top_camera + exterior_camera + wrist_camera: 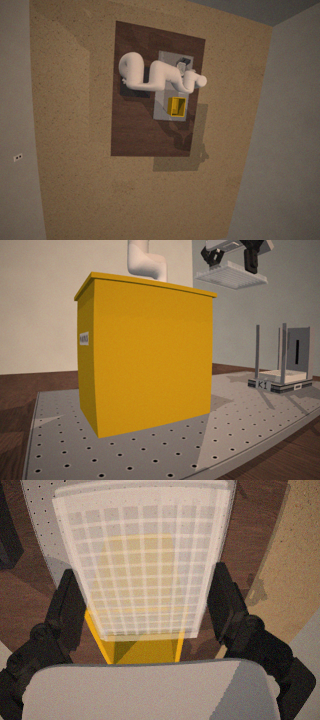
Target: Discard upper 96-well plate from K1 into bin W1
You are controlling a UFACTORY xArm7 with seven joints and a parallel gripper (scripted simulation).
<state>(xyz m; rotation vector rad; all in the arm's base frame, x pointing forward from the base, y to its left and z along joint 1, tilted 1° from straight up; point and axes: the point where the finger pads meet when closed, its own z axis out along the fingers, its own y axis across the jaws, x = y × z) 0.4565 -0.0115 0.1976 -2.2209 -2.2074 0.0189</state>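
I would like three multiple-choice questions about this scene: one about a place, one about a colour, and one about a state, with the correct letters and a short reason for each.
1. Where is the held plate?
A. In the air, higher than the bin's rim
B. Inside the bin
C. On the rack

2. What colour is the bin?
A. Blue
B. Yellow
C. Green

3. What is the gripper doing?
A. Open, holding nothing
B. Shut on nothing
C. Shut on the plate

Answers:
1 A: the exterior view shows it hanging above rim level, to the side of the bin.
2 B: its walls are yellow in every view.
3 C: the black fingers press against both long edges of the plate.
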